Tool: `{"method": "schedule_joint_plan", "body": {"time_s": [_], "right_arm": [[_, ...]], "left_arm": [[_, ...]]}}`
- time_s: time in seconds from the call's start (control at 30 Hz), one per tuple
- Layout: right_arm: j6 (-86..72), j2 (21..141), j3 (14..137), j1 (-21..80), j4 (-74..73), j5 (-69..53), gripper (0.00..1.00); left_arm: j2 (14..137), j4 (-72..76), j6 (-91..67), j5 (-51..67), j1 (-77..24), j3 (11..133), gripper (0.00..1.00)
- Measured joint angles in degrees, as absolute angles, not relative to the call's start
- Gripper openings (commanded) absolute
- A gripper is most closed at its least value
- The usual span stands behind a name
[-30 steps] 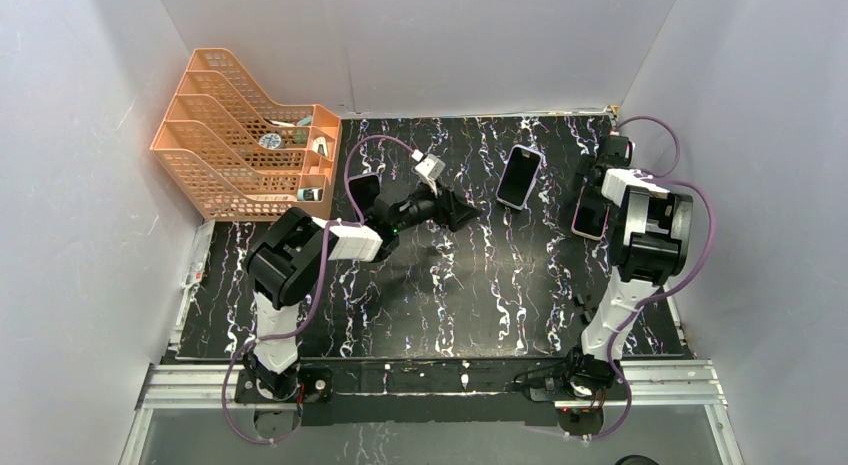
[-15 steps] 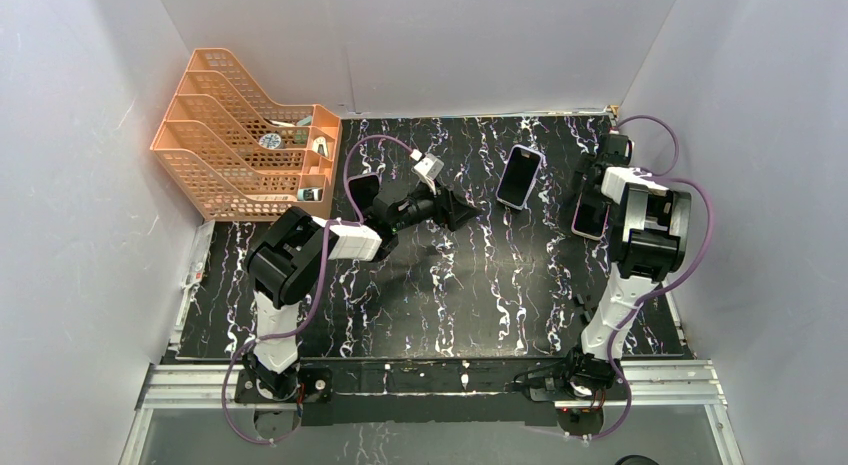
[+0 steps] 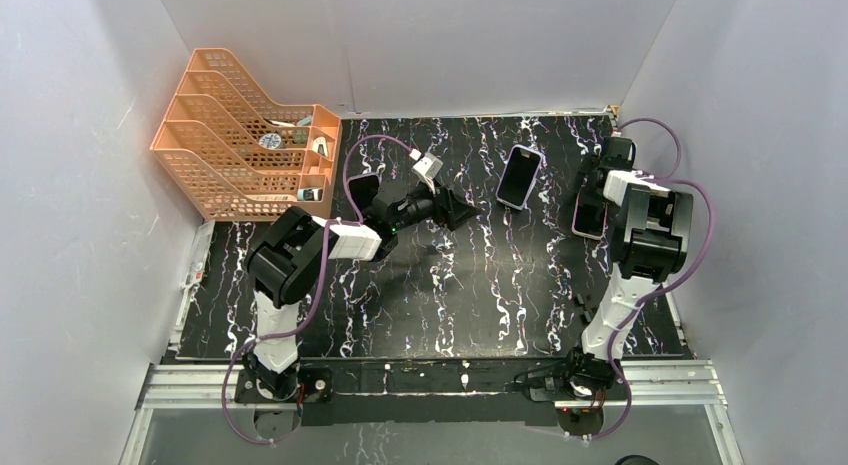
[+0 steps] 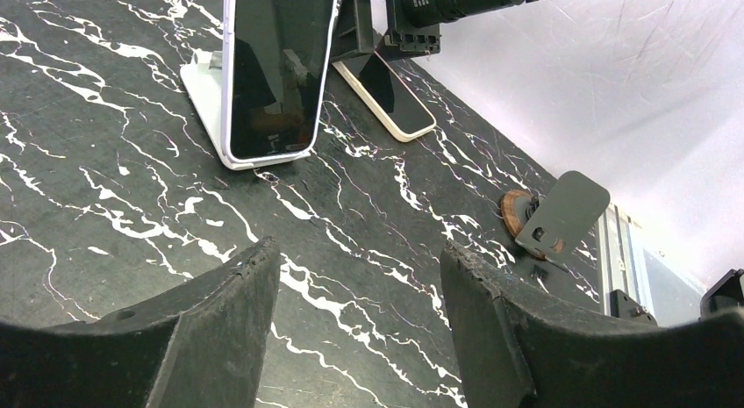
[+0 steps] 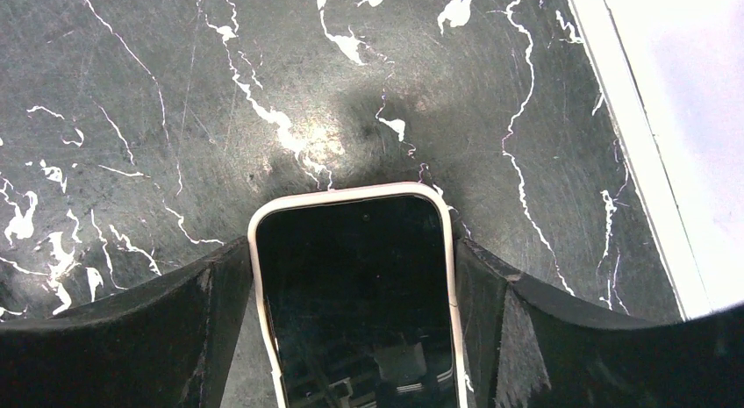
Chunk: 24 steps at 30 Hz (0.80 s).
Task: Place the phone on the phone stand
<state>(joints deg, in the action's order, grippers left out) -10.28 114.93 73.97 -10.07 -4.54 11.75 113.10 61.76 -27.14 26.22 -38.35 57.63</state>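
Right wrist view shows the phone (image 5: 355, 294) lying flat on the table (image 5: 175, 92), which is black and shiny with thin white wiggly lines like marble. The phone has a dark glass front, round corners and a pale rubbery rim. The right gripper (image 5: 353, 250) has its two thick black fingers on either side of the phone's long sides and is closing, but it is not holding it yet. In the left wrist view, the left gripper (image 4: 360, 253) is spread wide with nothing in it, and its rough black fingers hang over bare table. Past them a second phone (image 4: 276, 70) with a white rim leans upright on a flat white phone stand (image 4: 202, 83), just beside the flat phone. Off to the right lie a small round brown thing (image 4: 516, 211) and a grey flap (image 4: 566, 206). The top view shows an orange plastic rack (image 3: 245, 135) with mesh walls in the far left corner.
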Motion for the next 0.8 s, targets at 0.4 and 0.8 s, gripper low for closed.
{"method": "schedule_joint_plan", "body": {"time_s": [0.4, 0.8], "right_arm": [[-10.28, 113.62, 71.02, -10.15, -0.89, 11.46, 0.73], [-12.05, 102.91, 65.67, -9.13, -4.99, 8.25, 0.70]], "left_arm": [[113.10, 61.78, -27.55, 26.24, -38.35, 57.49, 0.64], [117.45, 64.27, -30.98, 27.92, -38.35, 57.60, 0.63]]}}
